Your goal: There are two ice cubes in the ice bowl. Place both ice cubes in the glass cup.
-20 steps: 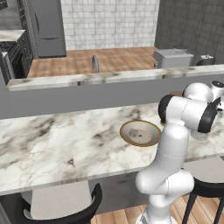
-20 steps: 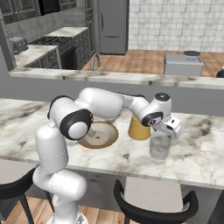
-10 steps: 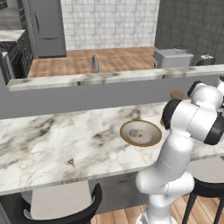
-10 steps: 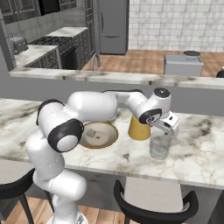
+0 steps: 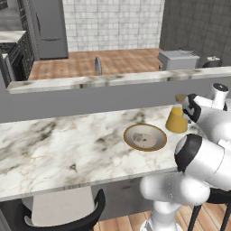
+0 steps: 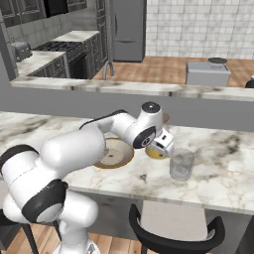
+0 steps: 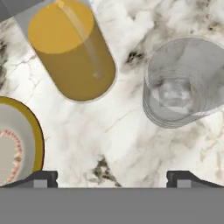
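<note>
The glass cup stands on the marble counter, and one pale ice cube lies at its bottom. My gripper hangs open and empty above the bare counter between the cup and the ice bowl, whose tan rim shows at the left. From the right base view, the gripper sits just left of and above the glass cup, with the ice bowl partly behind my arm. In the left base view the ice bowl is plain to see, and no cube lies in it.
A yellow-amber vessel stands close behind the cup and the bowl, also seen as the yellow vessel. A raised ledge runs along the counter's far side. Stools stand at the near edge.
The jaws have opened a little wider. The hand has shifted from over the glass cup leftward toward the bowl, and the arm's elbow has swung round.
</note>
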